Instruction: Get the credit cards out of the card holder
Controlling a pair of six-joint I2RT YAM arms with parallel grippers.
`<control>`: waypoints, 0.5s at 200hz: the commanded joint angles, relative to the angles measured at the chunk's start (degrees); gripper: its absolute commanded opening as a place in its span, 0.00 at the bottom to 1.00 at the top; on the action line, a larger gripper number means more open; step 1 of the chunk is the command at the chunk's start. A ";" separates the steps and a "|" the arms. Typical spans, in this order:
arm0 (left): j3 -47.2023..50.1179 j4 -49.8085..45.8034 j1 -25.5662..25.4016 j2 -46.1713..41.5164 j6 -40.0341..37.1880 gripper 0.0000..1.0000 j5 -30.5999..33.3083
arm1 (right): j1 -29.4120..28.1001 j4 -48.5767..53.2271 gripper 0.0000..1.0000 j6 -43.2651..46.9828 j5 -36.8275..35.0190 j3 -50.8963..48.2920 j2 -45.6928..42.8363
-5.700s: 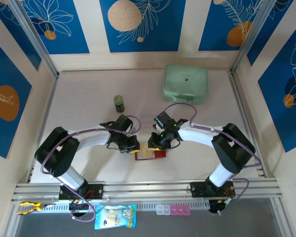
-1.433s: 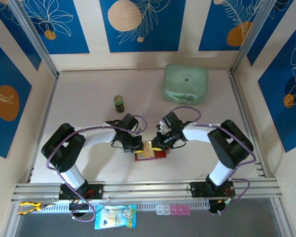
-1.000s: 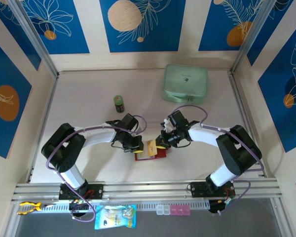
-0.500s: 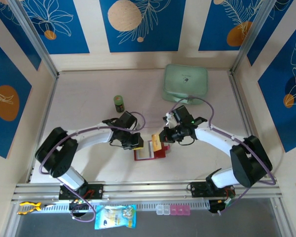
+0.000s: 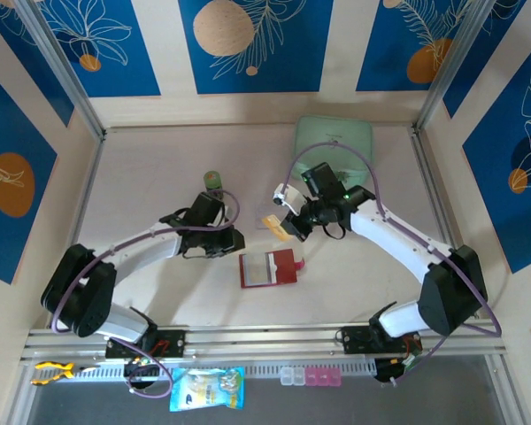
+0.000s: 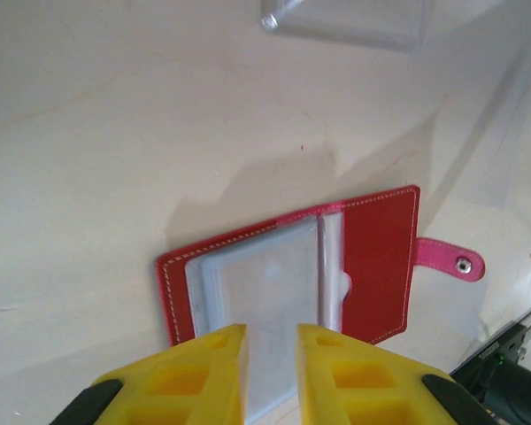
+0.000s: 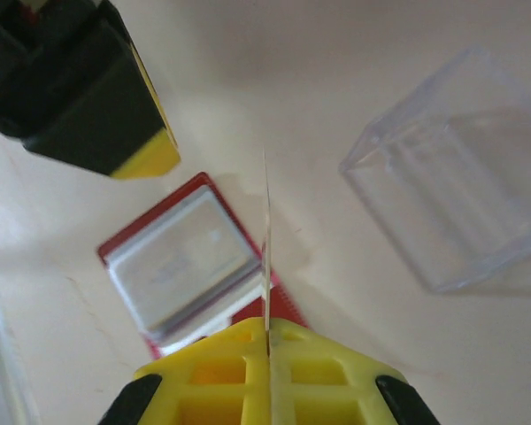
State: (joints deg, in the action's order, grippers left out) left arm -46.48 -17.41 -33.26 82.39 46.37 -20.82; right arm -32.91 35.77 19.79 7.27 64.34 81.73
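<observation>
Right pincer (image 7: 267, 335) clamps credit card (image 5: 275, 225) (edge-on); left pincer (image 6: 271, 354) slightly parted.

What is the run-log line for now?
right gripper: shut on card, away from wallet | left gripper: open near wallet | wallet: lying open

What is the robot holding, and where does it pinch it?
The right hand pinches a thin tan-orange rectangular card by one edge. The left hand holds nothing.
</observation>
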 commanded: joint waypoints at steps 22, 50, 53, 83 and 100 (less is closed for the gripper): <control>0.74 -0.56 4.08 -2.47 -0.14 0.21 -0.25 | 0.54 9.39 0.00 20.68 -4.24 10.94 8.01; 0.01 -1.25 5.25 -2.80 0.20 0.21 -0.28 | 2.56 11.26 0.00 24.45 -2.68 18.12 13.88; 0.03 -1.09 5.35 -2.95 0.25 0.21 -0.20 | 2.77 11.50 0.00 24.73 -2.55 18.78 14.45; 0.62 0.59 6.45 -3.19 1.85 0.22 -0.91 | 4.36 14.68 0.00 27.87 -0.74 25.51 20.77; 0.61 1.14 6.61 -2.60 2.34 0.21 -1.57 | 4.93 17.66 0.00 29.10 -0.30 29.48 24.32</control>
State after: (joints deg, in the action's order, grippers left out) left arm -46.35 -17.21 -27.44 80.79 47.48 -20.95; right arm -28.75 47.37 44.40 4.67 89.19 102.24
